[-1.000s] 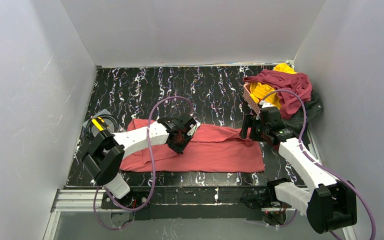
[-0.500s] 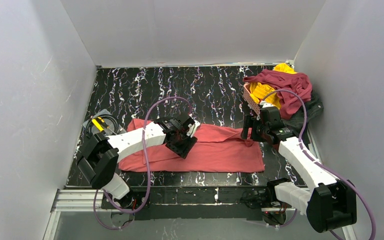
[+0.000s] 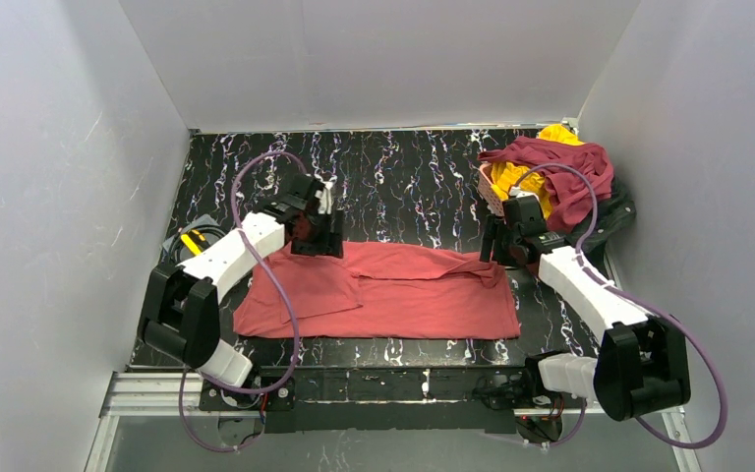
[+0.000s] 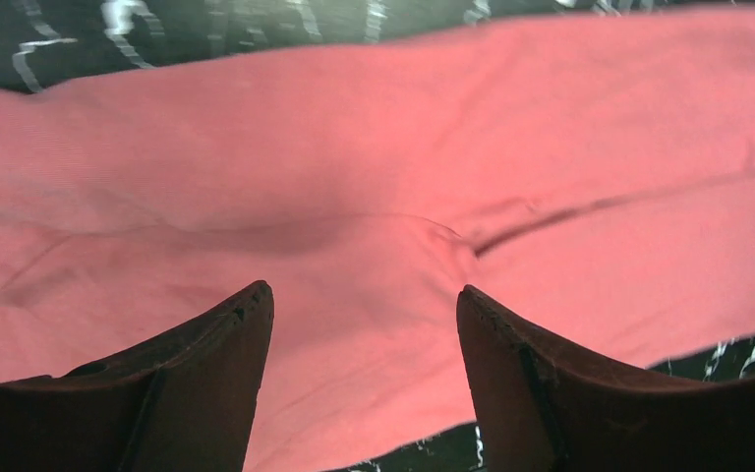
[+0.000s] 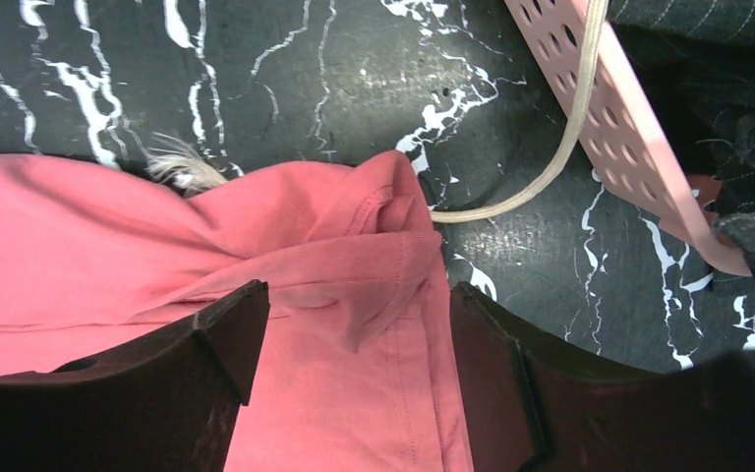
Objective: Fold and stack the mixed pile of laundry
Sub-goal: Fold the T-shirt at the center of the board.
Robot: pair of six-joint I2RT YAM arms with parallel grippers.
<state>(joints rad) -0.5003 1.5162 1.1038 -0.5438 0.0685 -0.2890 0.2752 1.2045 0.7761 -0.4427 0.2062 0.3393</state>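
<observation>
Since the earlier frame, the left arm has let go, lifted off the middle of the salmon-red shirt (image 3: pixel 403 290) and swung to its far left edge. The cloth it left behind lies as a folded flap over the shirt's left part. The right arm has barely shifted.

The shirt is spread across the near half of the black marbled tabletop (image 3: pixel 403 167). The left gripper (image 4: pixel 364 295) hangs above it with its jaws apart and nothing between them. The right gripper (image 5: pixel 354 290) sits over the shirt's far right corner, where the cloth is bunched into a ridge. Its jaws also stand apart, straddling that ridge without pinching it.

The rest of the pile waits in the far right corner: a dark maroon garment (image 3: pixel 560 162) over a bright yellow one (image 3: pixel 516 182), with a charcoal-black one (image 3: pixel 614 216) beside them. A pink lattice basket (image 5: pixel 629 128) and a cream cord (image 5: pixel 551 167) lie just beside the shirt's bunched corner.

The step in hand appears to be folding this shirt. To do it well, each gripper should take only an edge of the salmon cloth, the right one keeping clear of the cord. Both should then lift and carry together, so the fold lands flat and the ridge is smoothed out.
</observation>
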